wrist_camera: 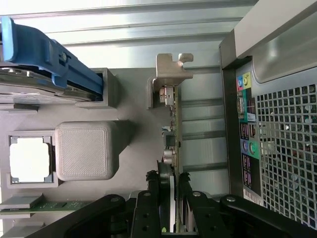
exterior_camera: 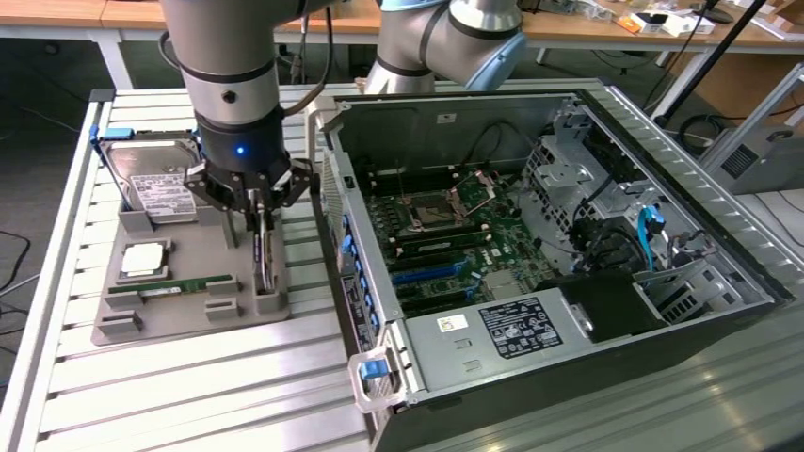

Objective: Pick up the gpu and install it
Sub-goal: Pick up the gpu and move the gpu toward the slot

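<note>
While fingers (wrist_camera: 150,201) clamp the gpu (wrist_camera: 174,124) edge-on, board faces unseen, lower edge hidden in tray (exterior_camera: 176,318)

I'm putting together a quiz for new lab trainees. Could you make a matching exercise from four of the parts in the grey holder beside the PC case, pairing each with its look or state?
Things:
1. gpu
2. hard drive
3. RAM stick
4. CPU

Looks or states:
A. silver square lying flat
B. standing on edge, gripped by the tool
C. narrow green strip
D. white label, blue rail

Pairs: 1-B, 2-D, 3-C, 4-A
</note>
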`<state>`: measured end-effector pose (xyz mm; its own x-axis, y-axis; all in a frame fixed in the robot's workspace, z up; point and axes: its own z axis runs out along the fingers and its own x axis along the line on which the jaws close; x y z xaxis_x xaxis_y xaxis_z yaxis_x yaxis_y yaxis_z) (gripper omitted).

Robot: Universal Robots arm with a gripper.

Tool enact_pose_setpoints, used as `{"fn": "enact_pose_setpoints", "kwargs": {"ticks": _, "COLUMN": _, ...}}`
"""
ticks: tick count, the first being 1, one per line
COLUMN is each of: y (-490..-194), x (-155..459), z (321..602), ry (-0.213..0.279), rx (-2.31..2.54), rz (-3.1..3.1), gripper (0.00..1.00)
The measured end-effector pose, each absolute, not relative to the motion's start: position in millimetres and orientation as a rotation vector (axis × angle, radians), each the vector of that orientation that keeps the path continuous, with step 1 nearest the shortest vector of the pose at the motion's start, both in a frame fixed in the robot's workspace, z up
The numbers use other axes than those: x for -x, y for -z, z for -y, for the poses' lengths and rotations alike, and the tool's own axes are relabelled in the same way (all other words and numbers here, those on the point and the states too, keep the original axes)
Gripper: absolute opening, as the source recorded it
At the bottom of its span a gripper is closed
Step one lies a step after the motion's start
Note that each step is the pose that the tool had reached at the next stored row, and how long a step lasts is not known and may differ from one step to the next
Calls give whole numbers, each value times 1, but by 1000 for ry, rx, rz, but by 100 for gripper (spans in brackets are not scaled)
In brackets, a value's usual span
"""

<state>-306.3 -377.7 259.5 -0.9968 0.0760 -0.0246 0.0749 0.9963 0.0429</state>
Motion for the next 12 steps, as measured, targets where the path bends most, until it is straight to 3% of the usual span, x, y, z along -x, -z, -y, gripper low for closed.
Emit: {"fn": "enact_pose_setpoints", "kwargs": {"ticks": 12, "y": -264, "x": 306, "z": 378, "ry": -65, "rx": -118, "rz": -3113, "gripper": 27}}
